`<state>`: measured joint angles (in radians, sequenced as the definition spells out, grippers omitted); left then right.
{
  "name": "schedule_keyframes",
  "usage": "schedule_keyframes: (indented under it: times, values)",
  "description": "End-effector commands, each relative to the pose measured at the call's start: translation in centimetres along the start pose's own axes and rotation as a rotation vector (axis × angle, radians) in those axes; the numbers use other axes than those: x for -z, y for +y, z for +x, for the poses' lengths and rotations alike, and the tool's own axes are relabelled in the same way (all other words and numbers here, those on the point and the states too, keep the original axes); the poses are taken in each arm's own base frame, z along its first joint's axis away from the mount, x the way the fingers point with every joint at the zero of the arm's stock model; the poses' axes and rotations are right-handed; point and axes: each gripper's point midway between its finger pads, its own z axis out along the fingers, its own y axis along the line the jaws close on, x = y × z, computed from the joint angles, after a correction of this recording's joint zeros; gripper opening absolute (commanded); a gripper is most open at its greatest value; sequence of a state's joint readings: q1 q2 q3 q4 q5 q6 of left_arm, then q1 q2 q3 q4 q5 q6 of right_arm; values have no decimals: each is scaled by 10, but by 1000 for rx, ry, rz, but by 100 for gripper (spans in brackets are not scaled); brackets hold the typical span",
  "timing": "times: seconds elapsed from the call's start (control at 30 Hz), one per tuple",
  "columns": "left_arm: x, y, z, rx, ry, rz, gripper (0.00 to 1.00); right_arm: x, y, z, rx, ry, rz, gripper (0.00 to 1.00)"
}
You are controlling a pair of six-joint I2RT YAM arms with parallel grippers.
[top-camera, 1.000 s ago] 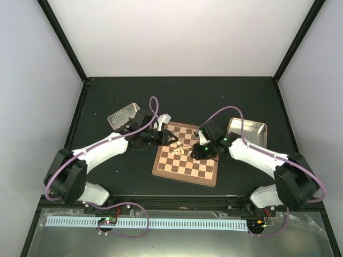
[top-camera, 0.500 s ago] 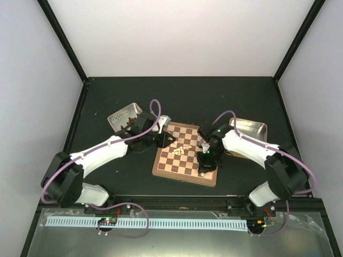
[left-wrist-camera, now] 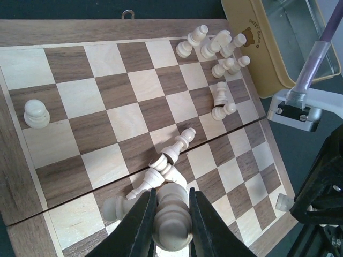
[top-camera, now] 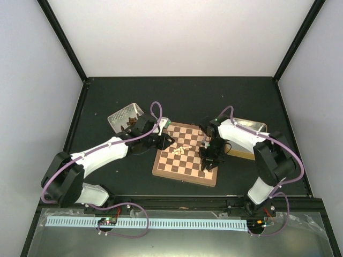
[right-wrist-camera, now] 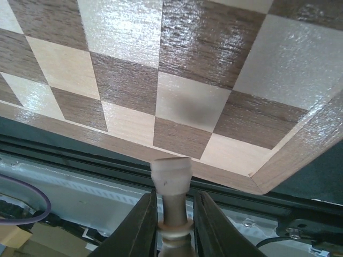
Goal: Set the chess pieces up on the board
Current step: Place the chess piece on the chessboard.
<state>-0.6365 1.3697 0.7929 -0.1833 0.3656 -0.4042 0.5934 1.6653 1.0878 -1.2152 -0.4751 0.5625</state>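
Left wrist view: the wooden chessboard [left-wrist-camera: 80, 96] fills the frame. Pale cream chess pieces [left-wrist-camera: 217, 51] are standing upright near its far corner, and a small heap [left-wrist-camera: 171, 158] lies near the middle. One upright piece [left-wrist-camera: 36, 113] is seen near the left edge. The left gripper [left-wrist-camera: 172, 194] is pressed onto a pale chessman [left-wrist-camera: 171, 222], which is pinched between both fingers just above the heap. A yellow tin [left-wrist-camera: 252, 43] sits just beside the board's far corner.

In the right wrist view, the right gripper [right-wrist-camera: 174, 196] is closed around a second chessman [right-wrist-camera: 170, 179]. Its collar is touched by both fingers, and it is held above a corner of the board.

In the top external view, the board lies mid-table between both arms, with a ribbed metal tin [top-camera: 123, 114] to its left.
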Motion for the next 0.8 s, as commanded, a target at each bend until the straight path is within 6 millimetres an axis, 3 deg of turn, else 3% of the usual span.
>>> schedule_keyframes:
  times: [0.0,0.27,0.43,0.63,0.77]
  values:
    - [4,-3,-7,-45,-34,-3,2,4,-3,2,-15,35,17,22]
    - [3,-3,-7,-45,-33,-4,1,7,-2,-11,-21,0,22,31]
    - [4,-3,-7,-42,-31,-5,2,19,0,-22,12,-95,34,35]
    - [6,-2,-8,-42,-40,-16,2,53,-4,-35,74,-368,57,53]
    - [4,0,-6,-36,-27,-36,2,64,3,-29,152,-527,44,59]
